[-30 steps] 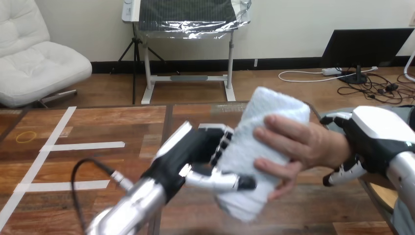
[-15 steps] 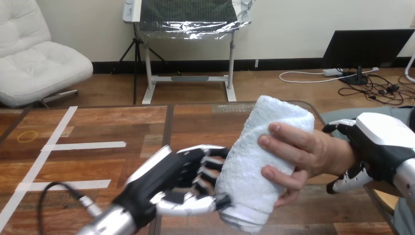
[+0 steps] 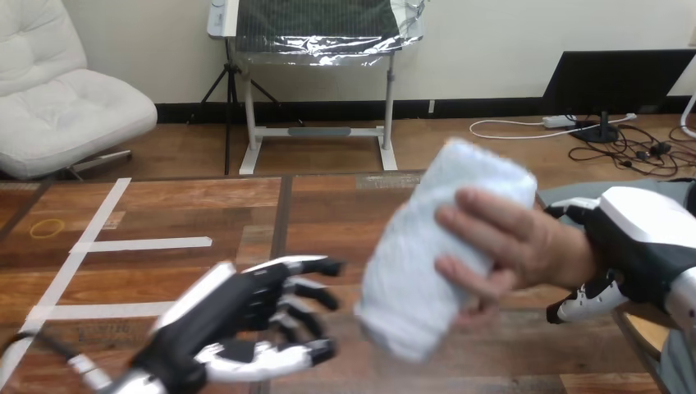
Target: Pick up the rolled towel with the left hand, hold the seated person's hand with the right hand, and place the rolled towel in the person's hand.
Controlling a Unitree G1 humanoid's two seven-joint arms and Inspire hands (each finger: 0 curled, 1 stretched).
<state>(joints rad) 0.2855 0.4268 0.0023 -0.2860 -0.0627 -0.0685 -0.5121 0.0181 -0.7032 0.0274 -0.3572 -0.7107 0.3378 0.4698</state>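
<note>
Nearest to me, the left hand (image 3: 238, 312) is low over the brown wooden table (image 3: 164, 205). Its fingers are spread loose and hold nothing, and there is a clear gap between them and the white rolled terry towel (image 3: 414, 271). The towel stands tilted above the table, inside the person's hand (image 3: 525, 246), whose fingers wrap its right side. Further right, the right hand (image 3: 636, 238) is open beside the person's wrist, holding nothing.
</note>
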